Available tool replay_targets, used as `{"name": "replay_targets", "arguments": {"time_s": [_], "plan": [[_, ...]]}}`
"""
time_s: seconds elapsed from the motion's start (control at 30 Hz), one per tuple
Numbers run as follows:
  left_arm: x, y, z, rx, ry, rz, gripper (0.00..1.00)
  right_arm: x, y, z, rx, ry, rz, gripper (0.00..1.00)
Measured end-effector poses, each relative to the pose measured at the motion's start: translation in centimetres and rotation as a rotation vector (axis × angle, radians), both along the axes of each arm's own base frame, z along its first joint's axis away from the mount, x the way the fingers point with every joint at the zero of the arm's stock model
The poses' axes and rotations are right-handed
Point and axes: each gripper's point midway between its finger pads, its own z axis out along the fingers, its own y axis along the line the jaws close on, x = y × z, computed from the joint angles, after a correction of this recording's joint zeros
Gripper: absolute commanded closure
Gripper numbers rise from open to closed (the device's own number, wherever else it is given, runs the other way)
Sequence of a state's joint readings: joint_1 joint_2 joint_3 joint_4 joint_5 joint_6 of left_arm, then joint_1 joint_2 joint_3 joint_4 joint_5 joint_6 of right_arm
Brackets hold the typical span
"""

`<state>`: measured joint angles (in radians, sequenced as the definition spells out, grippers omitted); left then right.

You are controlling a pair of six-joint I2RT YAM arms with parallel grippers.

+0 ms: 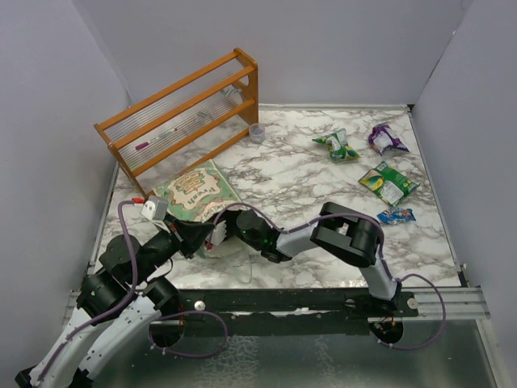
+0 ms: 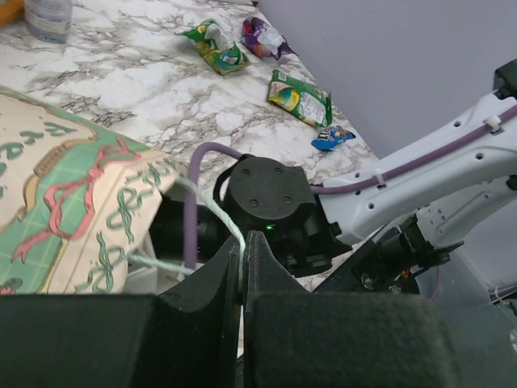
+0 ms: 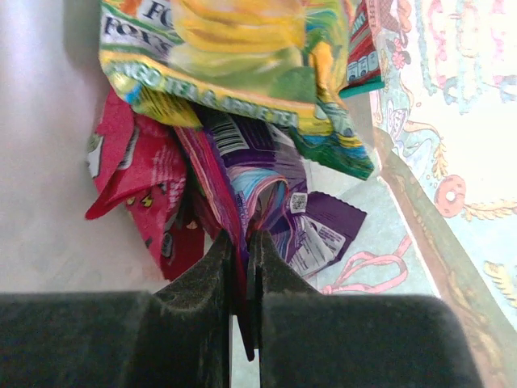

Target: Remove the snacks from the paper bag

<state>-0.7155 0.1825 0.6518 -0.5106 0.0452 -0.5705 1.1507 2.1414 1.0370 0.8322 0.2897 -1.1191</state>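
Nearest the arms' bases, the left gripper (image 2: 242, 255) sits at the near-left of the marble table (image 1: 275, 182). Its jaws are pressed together on a thin pale cord (image 2: 216, 207) that runs to the mouth of the paper bag (image 1: 194, 192).

The bag lies on its side at the left of the table, printed front up, with its opening towards the near edge.

The right arm folds in from the right. Its black wrist (image 2: 271, 198) is at the bag's mouth and the right gripper (image 3: 245, 246) is inside the bag. Its jaws are closed and pinch the lower edge of a purple packet (image 3: 271, 202).

In the right wrist view:
- A red packet (image 3: 133, 174) lies against the purple packet on the left.
- A yellow-green packet (image 3: 234, 56) lies beyond and partly over both.
- A plain pale wall of the bag is on the left and a printed panel on the right.
- Whether more packets lie underneath cannot be told.

Four packets lie outside the bag on the right half of the table, well apart from it:
- A blue packet (image 1: 396, 215) is the nearest.
- A green packet (image 1: 388, 183) lies just beyond the blue one.
- A second green packet (image 1: 338, 146) lies further back.
- A loose purple packet (image 1: 387, 139) is near the far right corner.

None of the four touches another.

At the far left, an orange wooden rack (image 1: 182, 113) stands at an angle behind the bag. A small clear cup (image 1: 257, 132) stands just beside its right end.
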Motion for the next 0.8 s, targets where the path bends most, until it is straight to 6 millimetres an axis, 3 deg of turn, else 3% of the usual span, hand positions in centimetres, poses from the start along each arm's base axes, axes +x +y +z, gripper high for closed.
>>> {"name": "replay_targets", "arguments": {"time_s": [0.1,0.3,0.5,0.67,0.8], "plan": [[0.1,-0.1,-0.1,0.004,0.006,0.001,1.0,-1.7,-1.0,0.4,0.021,0.065,0.015,0.99],[0.3,-0.3,-0.5,0.017,0.021,0.002,1.0,-7.5,-1.7,1.0,0.08,0.225,0.081,0.99],[0.6,-0.5,-0.9,0.031,0.041,0.005,1.0,-11.2,-2.3,1.1,0.165,0.377,0.125,0.99],[0.8,-0.6,-1.2,0.041,0.053,0.006,1.0,-11.6,-2.6,1.7,0.245,0.437,0.111,0.99],[0.8,-0.7,-1.1,0.035,0.052,0.001,1.0,-10.4,-2.1,3.0,0.328,0.409,0.061,0.99]]}}
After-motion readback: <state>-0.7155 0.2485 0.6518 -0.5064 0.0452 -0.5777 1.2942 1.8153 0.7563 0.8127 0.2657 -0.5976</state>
